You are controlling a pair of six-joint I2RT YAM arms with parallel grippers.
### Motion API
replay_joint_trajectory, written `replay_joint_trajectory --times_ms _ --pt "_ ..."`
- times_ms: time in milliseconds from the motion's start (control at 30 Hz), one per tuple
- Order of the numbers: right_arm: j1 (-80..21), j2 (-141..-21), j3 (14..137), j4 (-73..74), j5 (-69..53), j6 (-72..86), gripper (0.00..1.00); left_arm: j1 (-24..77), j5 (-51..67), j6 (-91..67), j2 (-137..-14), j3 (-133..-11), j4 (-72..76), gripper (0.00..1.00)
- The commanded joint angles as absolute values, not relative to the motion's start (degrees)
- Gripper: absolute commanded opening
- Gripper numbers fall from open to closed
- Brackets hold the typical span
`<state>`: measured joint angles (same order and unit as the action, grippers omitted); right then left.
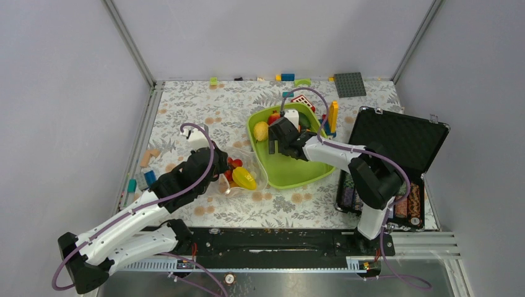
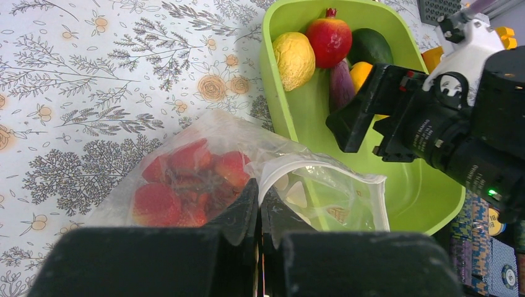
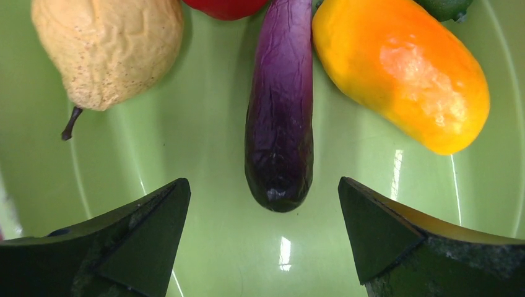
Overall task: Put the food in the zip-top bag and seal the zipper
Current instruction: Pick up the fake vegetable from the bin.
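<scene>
The clear zip-top bag [image 2: 204, 154] lies left of the lime-green tray [image 1: 297, 173], its mouth toward the tray. Red food [image 2: 179, 179] and a yellow piece [image 1: 243, 178] lie inside it. My left gripper [image 2: 259, 197] is shut on the bag's mouth edge, where the whitish zipper [image 2: 322, 164] arches open. My right gripper [image 3: 263, 180] hangs open low in the tray. Its fingers stand either side of the near tip of a purple eggplant [image 3: 280, 111] without touching it. A yellow pear [image 3: 108, 49], an orange-yellow fruit [image 3: 402, 74] and a red fruit [image 2: 329, 38] lie beside it.
An open black case [image 1: 396, 142] stands right of the tray. Building blocks [image 1: 288, 77] and a grey baseplate [image 1: 350, 84] line the back edge. A yellow block [image 1: 333, 116] stands by the tray's back right corner, and loose blocks [image 1: 148, 158] lie at the table's left edge.
</scene>
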<state>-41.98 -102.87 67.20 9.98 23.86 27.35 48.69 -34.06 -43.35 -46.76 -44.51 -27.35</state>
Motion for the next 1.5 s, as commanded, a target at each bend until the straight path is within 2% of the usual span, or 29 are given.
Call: replay_joint_trajectory --times_ms 0,467,600,767,867,1133,1467 --pt "-41.2 -105.9 71.0 10.6 27.2 29.6 0.97 48.7 -35.7 -42.8 -46.2 -45.1 -25.4 0.0" --pt "-40.4 -112.4 74.2 10.7 25.8 31.1 0.78 48.7 -35.7 -42.9 -46.3 -45.1 -25.6 0.0" --pt "-40.4 -112.7 74.3 10.9 25.8 31.4 0.62 48.7 -35.8 -42.9 -46.3 -45.1 -25.5 0.0" --pt "-40.4 -111.4 73.5 10.9 26.2 30.8 0.36 48.7 -35.7 -42.9 -46.3 -45.1 -25.6 0.0" --pt "-40.4 -109.8 72.7 10.9 26.2 29.8 0.28 48.7 -35.8 -42.9 -46.2 -45.1 -25.6 0.0" --pt "-40.4 -99.2 67.4 8.5 23.0 24.8 0.22 48.7 -35.3 -43.0 -46.2 -45.2 -25.5 0.0" --pt "-40.4 -76.0 53.0 -4.8 8.8 20.4 0.2 48.7 -35.0 -43.1 -46.7 -45.1 -25.1 0.0"
